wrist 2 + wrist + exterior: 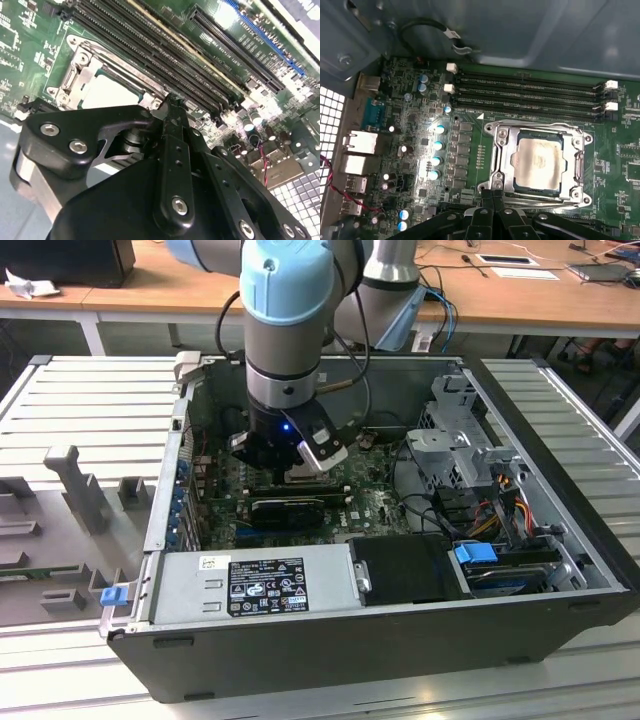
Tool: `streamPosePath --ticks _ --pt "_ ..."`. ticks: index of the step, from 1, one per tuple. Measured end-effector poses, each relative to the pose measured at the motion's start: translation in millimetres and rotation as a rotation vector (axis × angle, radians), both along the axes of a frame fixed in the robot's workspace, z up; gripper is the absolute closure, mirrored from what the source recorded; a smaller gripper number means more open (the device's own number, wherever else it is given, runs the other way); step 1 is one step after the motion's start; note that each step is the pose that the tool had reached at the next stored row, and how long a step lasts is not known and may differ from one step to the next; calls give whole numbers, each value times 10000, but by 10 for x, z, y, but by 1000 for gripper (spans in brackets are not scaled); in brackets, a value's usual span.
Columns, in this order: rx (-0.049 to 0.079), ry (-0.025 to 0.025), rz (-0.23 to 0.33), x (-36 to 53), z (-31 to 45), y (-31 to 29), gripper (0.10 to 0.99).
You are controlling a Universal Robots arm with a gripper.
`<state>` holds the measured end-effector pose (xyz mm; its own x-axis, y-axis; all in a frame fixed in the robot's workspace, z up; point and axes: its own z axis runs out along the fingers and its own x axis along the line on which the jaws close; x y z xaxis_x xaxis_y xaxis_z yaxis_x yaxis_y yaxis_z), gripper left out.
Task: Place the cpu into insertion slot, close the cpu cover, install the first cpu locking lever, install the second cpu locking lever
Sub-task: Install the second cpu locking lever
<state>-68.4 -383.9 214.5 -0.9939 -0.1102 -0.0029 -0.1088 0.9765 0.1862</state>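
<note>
While the black gripper (492,200), jaws together and empty, hovers just beside it, the pale square cpu (538,159) lies flat under the silvery cpu cover (577,167), long black memory slots (525,92) alongside.

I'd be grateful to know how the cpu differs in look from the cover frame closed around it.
The cpu is a solid, pale beige square with a dull face; the cpu cover is a shinier silvery frame with a cut-out centre. The cpu sits in the middle, showing through the opening, while the cpu cover runs around its edges. Both are square and lie flat on the green motherboard.
</note>
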Motion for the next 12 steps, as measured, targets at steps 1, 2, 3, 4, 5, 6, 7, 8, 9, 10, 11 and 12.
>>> streamPosePath --ticks 1,2,3,4,5,6,7,8,9,10,11,12 --pt "72 -2 0 0 -3 -21 980" --pt "135 -2 1 0 -6 -42 980" --pt "187 -1 2 0 -6 -61 980" --pt "235 -1 1 0 -7 -78 980" --pt "285 -1 1 0 -7 -91 980" --pt "345 -1 1 0 -7 -102 980" --pt "407 -1 0 0 -9 -118 980" --pt "503 -1 0 0 -10 -145 980" --pt "568 0 0 0 -15 -159 980" --pt "612 0 0 0 -19 -168 980" --pt "652 -1 0 0 -28 -171 980" --pt "684 -3 -2 -1 -44 -170 980"
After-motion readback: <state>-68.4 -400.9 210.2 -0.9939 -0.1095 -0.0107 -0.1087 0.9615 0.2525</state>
